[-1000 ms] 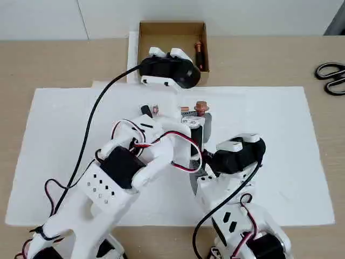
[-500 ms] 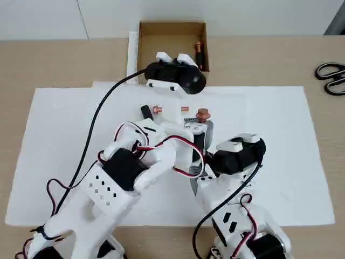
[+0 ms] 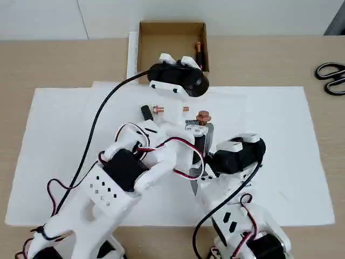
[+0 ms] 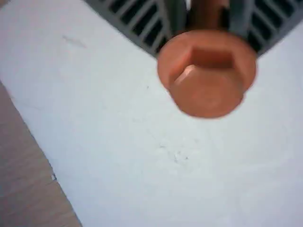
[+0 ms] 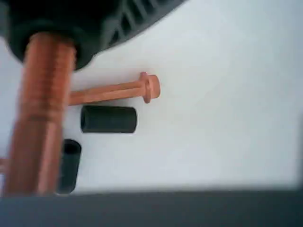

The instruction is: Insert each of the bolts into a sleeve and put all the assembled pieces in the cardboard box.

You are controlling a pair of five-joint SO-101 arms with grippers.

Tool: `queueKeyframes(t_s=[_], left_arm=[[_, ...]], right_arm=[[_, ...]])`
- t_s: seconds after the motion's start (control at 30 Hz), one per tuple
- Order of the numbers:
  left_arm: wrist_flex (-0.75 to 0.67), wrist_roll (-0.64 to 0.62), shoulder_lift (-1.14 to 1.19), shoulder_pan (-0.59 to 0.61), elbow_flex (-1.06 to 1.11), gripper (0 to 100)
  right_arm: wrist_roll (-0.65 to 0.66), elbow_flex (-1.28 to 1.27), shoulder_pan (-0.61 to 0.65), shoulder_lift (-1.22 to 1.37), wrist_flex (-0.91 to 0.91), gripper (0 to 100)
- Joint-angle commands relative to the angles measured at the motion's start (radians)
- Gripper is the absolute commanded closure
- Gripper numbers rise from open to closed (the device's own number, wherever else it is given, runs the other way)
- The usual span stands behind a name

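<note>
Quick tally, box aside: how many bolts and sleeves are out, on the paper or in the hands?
Bolts: 3, the held bolt in the left hand and two loose bolts on the paper.
Sleeves: 3, the held sleeve in the right hand and two loose sleeves.
Total: 6.

Open white sheet (image 3: pixel 280 140) on both flanks, loose bolt (image 3: pixel 157 109) and sleeve (image 3: pixel 145 112) mid-sheet, arm (image 3: pixel 173 80) fronting cardboard box (image 3: pixel 142 43)

Three bolts (image 3: pixel 202 116) (image 3: pixel 158 110) (image 3: pixel 198 54), two loose sleeves (image 5: pixel 108 119) (image 5: pixel 68 165), one box (image 3: pixel 167 39), one scissors (image 3: pixel 330 75).
</note>
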State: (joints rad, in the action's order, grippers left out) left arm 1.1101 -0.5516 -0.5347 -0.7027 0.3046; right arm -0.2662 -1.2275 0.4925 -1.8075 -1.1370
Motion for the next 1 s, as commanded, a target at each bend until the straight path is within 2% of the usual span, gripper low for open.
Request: queueKeyframes(t_s=[0.0,0.4,0.77,0.97], left_arm=[[0.005,0.006,0.0,-0.011,-0.056,100],[0.006,0.02,0.074,-0.048,-0.067,100],[0.12,0.04,0.08,-0.043,-0.153,100],[0.13,0.037,0.08,-0.043,-0.156,100]], right_arm=[[-0.006,0.006,-0.007,-0.007,0.025,99.5],[-0.006,0.006,-0.007,-0.007,0.025,99.5],[-0.006,0.006,-0.007,-0.007,0.025,99.5],[-0.006,0.006,-0.007,-0.007,0.025,99.5]])
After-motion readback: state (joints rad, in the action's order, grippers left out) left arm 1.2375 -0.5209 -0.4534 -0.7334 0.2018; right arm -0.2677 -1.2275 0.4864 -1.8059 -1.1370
